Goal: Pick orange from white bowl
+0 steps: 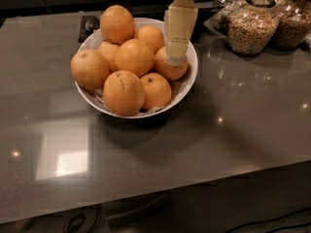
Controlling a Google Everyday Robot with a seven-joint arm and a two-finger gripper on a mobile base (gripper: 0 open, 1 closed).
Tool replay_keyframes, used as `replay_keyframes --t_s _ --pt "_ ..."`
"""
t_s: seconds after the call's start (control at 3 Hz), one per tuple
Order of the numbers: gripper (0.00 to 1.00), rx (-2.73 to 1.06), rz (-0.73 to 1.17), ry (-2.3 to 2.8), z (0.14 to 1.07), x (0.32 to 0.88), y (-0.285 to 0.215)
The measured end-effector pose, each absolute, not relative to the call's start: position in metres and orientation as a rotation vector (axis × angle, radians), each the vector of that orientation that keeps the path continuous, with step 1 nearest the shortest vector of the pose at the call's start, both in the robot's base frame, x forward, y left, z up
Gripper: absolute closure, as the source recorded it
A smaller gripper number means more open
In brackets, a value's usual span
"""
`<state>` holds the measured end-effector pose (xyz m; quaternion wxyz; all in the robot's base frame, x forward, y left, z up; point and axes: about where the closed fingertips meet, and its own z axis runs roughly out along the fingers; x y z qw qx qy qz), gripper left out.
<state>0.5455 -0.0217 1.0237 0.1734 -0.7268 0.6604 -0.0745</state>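
The white bowl (186,84) stands on the grey table and holds several oranges in a heap. The orange (133,57), large, round and smooth, lies at the middle on top of the heap. In front of it is an orange with a dark crease (123,92). Smaller oranges with stem dots lie at the front right (156,90) and right (171,68). Another large orange (116,24) sits at the back. My gripper (177,57), cream-coloured, hangs over the bowl's right side, just above the right small orange and right of the smooth orange.
Glass jars of cereal (251,29) stand at the back right of the table, close to the arm. A dark object (89,25) lies behind the bowl at the left. The table's front edge (194,183) runs across below.
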Motion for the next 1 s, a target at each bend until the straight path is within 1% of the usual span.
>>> replay_keyframes --t_s 0.33,0.67,1.0 --pt "0.18 -2.098 -0.201 1.827 1.027 0.547 -0.007" --pt "0.41 -2.135 -0.201 1.808 1.023 0.551 0.003" --pt "0.34 -2.17 -0.208 1.807 1.015 0.561 0.01"
